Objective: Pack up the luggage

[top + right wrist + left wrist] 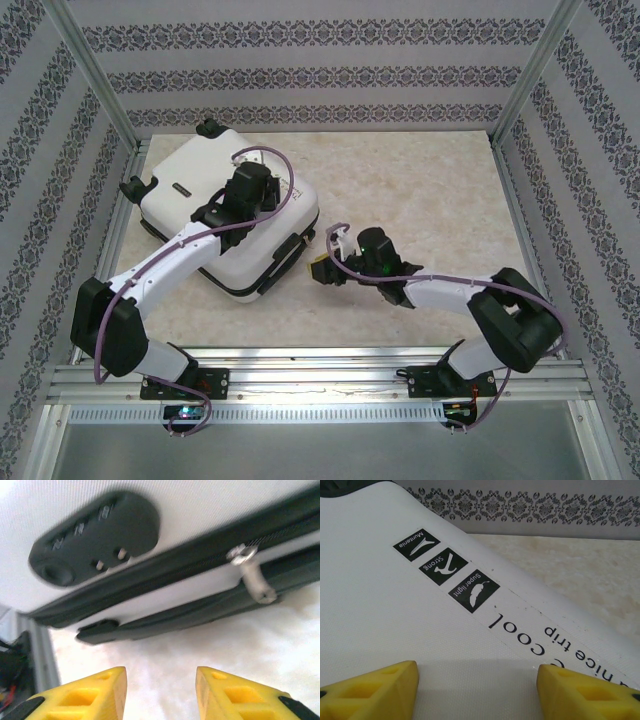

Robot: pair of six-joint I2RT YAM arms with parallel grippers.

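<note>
Probably a lab test booth: aluminium frame posts, damask-patterned wall panels around a marble-look tabletop.

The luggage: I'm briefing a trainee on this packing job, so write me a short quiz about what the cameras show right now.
1. True or false: the luggage lies closed on the table.
2. Which part do the right arm's jaws face? A) the fabric lining B) the zipper side, near the combination lock and zipper pull C) a folded shirt
3. What do the left arm's jaws hold?
Key: 1 true. 2 B. 3 nothing; they stand open over the white shell.
</note>
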